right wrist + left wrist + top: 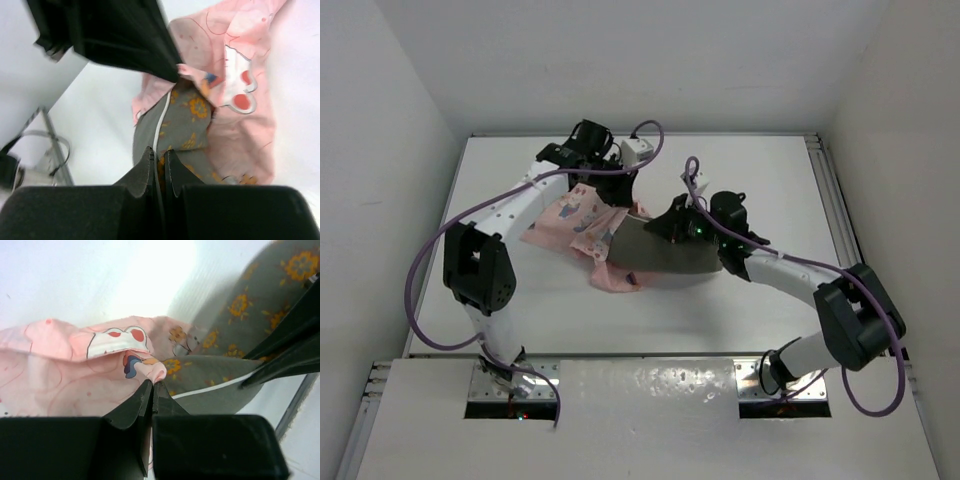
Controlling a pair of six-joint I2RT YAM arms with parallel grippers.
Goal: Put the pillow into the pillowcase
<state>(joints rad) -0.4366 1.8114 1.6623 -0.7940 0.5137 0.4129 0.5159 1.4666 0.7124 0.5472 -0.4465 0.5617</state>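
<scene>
Sliding the pillow [187, 122] deeper works best if the right hand [159, 151], pinched on its trimmed edge, pushes well above the tabletop [775, 180] while the left hand [154, 385], clamped on the pillowcase [60, 365] hem, lifts the mouth; one end lies under the pink cloth.

The grey-olive pillow [670, 258], printed with yellow flowers and edged in pale trim, lies near the centre of the top view, its left end overlapped by the crumpled light-pink pillowcase [575, 218] with blue-and-white cartoon figures, which spreads toward the upper left.
</scene>
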